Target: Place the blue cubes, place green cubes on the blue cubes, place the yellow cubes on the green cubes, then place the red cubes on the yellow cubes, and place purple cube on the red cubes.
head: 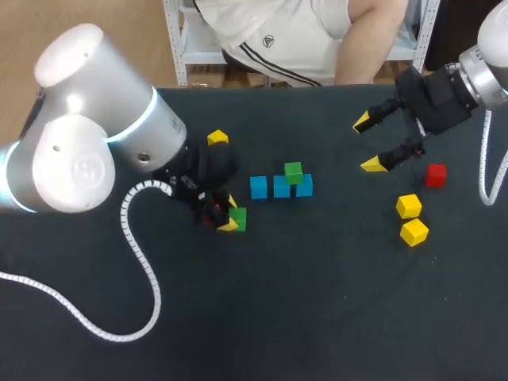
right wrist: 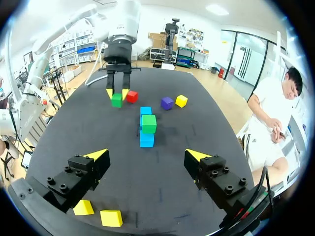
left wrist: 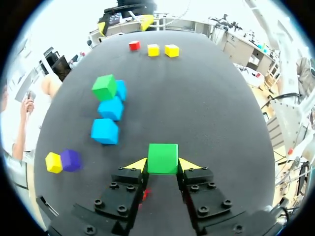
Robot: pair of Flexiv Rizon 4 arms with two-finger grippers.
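Gripping a green cube point(left wrist: 163, 157) in my left gripper point(left wrist: 163, 165), one yellow tip on each side. My right gripper point(head: 367, 144) is open, well apart from it.

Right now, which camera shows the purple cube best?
The left wrist view: the purple cube sits large and unblocked beside a yellow cube. The right wrist view shows it smaller, farther off. In the head view it doesn't show, likely behind my left arm.

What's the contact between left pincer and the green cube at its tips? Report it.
Touching. In the left wrist view the left pincer has both yellow tips against opposite sides of the green cube.
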